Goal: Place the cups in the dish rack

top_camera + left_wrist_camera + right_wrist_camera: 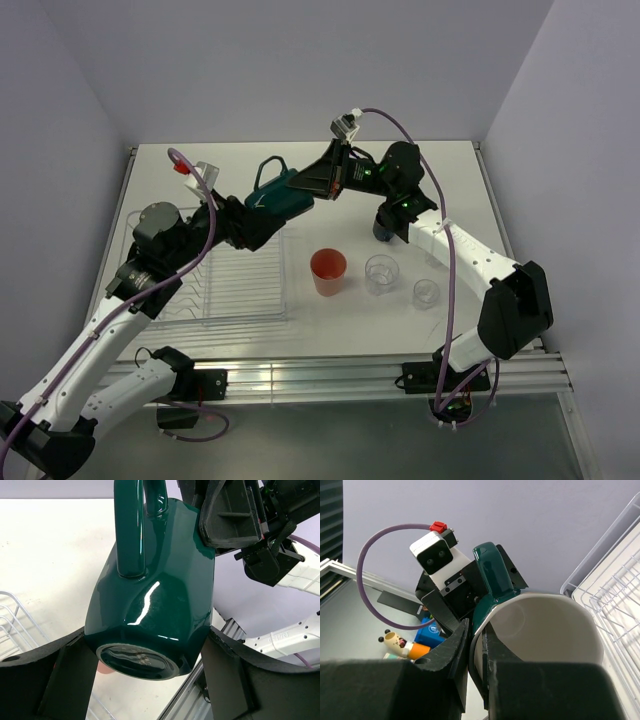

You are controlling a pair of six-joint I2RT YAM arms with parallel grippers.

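Note:
The dark teal mug point(283, 195) hangs in the air on its side, above the back right corner of the dish rack point(205, 320), handle up. My left gripper point(262, 215) is open around the mug's body near its base point(155, 595), a finger on each side. My right gripper point(318, 185) pinches the mug's rim wall, one finger inside the cream interior point(545, 625) and one outside. A salmon-pink tumbler point(328, 272) and two clear glasses point(382, 274) point(426, 293) stand on the table right of the rack. A navy mug point(381, 232) is partly hidden behind the right arm.
The rack's wire ribs point(615, 610) and clear rim point(600, 550) show beside the mug in the right wrist view. The right arm point(470, 265) reaches over the table's right half. The table's front rail point(330, 375) runs along the near edge.

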